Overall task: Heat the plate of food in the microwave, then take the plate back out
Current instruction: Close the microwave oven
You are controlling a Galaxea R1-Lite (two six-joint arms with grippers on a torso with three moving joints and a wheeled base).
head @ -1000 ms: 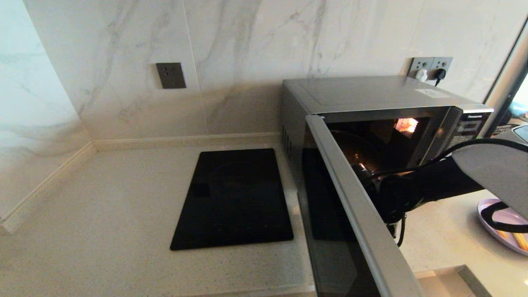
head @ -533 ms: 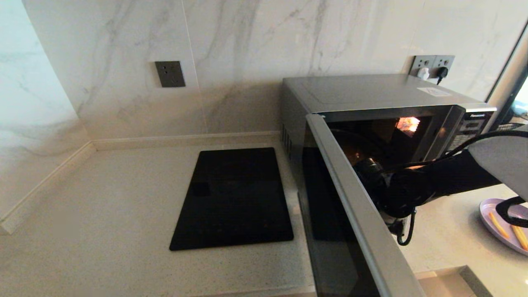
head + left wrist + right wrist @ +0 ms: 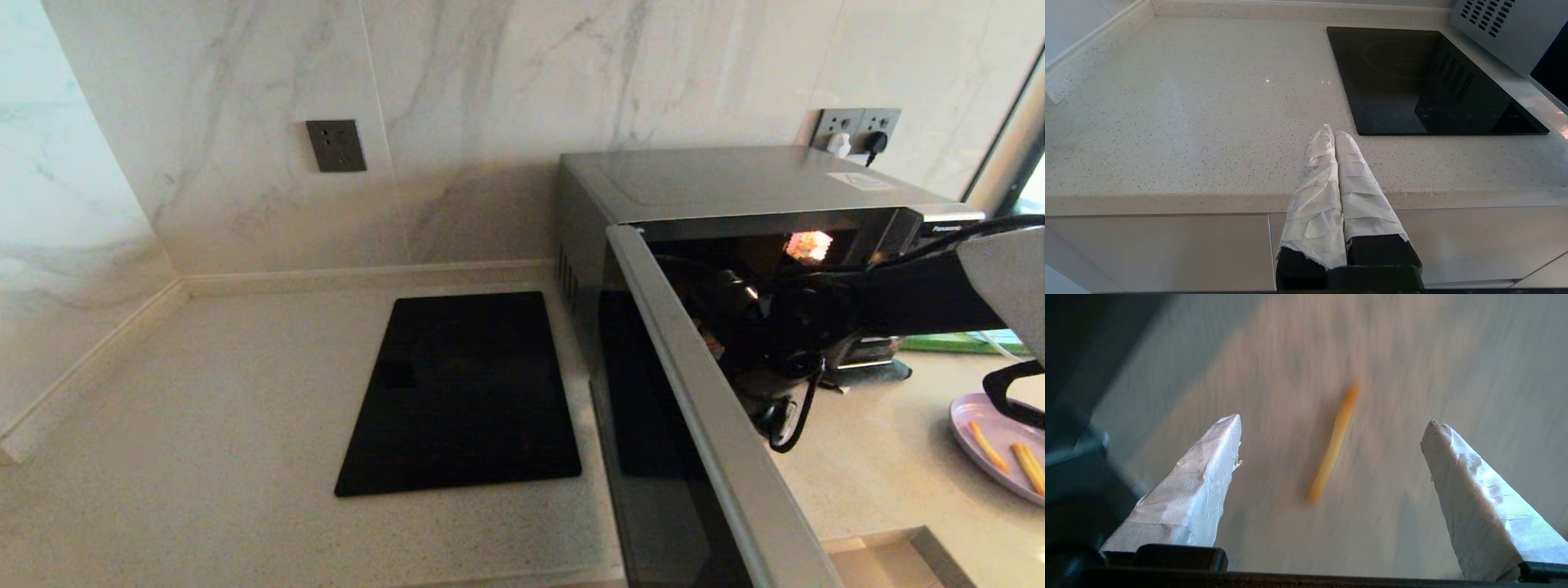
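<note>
The right gripper (image 3: 1331, 457) has its jaws spread wide and grasps nothing; a single orange stick (image 3: 1333, 443) lies on a pale surface between them, touching neither. The right arm reaches across in front of the microwave (image 3: 735, 184), whose door stands open. The plate of food (image 3: 1000, 453) sits on the table (image 3: 204, 408), well apart. The left gripper (image 3: 1336, 163) hangs over the table edge, jaws clenched together, empty.

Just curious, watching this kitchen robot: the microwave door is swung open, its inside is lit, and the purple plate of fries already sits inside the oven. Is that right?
Not quite. The microwave does stand with its door swung open and its inside lit, but the purple plate of fries is not inside it: in the head view it rests on the counter to the right of the oven.
</note>
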